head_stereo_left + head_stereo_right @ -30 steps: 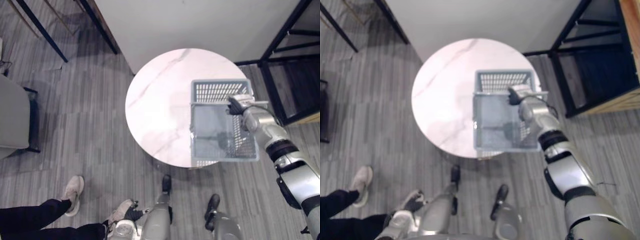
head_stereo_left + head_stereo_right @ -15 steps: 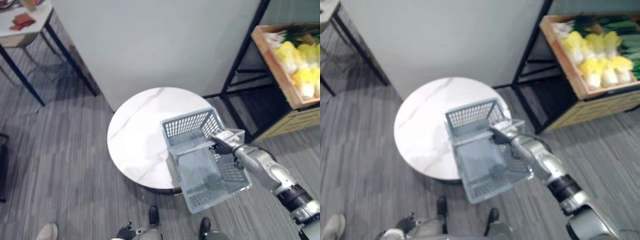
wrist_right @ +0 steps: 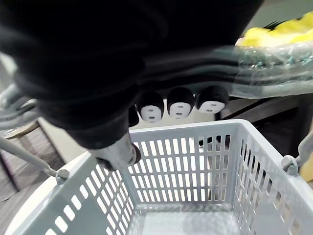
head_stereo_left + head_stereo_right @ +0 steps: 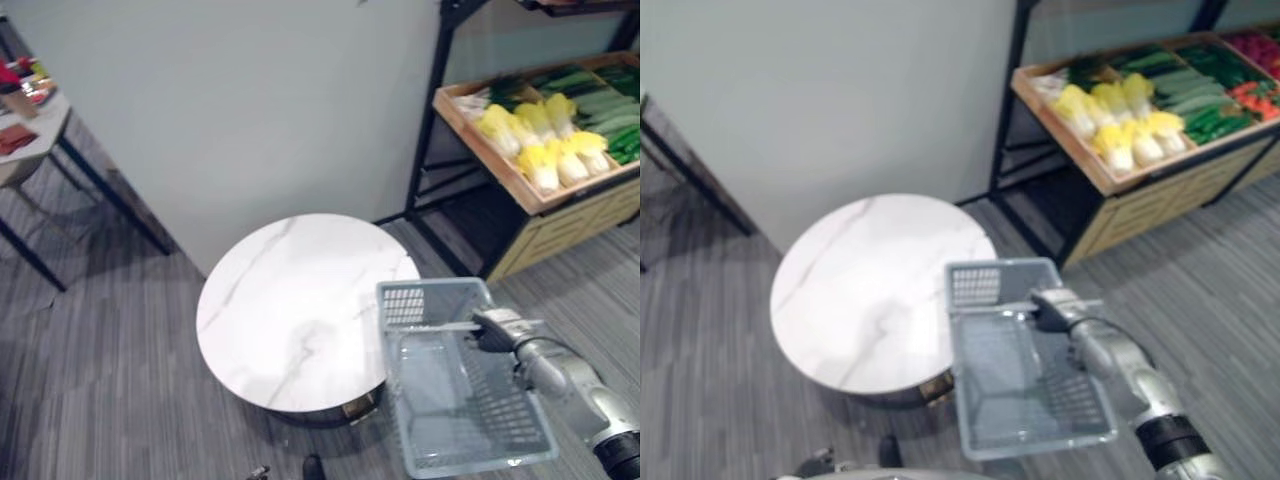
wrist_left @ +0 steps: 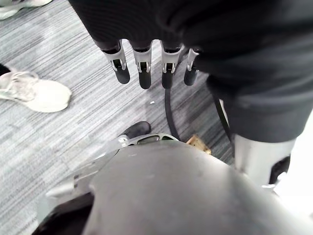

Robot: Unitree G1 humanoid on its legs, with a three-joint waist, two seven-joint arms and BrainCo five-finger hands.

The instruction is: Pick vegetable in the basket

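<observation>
The vegetables, pale yellow cabbages (image 4: pixel 540 140) with long green ones (image 4: pixel 600 100) beside them, lie in a wooden crate (image 4: pixel 500 175) on a black-framed shelf (image 4: pixel 425 130), well apart from the robot and none of them in a hand. The grey basket (image 4: pixel 403 305) that is to receive them hangs empty from its thin handle (image 4: pixel 440 326), just off the edge of the round marble table (image 4: pixel 290 310), on the side toward the shelf. The right hand (image 4: pixel 497 328) carries it: in the right wrist view its fingers (image 3: pixel 178 105) are curled over the handle, with the perforated wall directly below them. The left hand (image 5: pixel 146 63) hangs low over the floor with its fingers straight and slightly spread, holding nothing, a person's shoe (image 5: pixel 36 93) nearby. The step in hand looks like bringing the basket to the crate. To do it well, the right hand's curl round the handle should stay firm and the basket level, since it can swing on so thin a bar; it should pass clear of the table edge and the shelf's upright post. The free left hand seems the natural one to reach for a cabbage, so the basket is best brought in close below the crate's front lip.
</observation>
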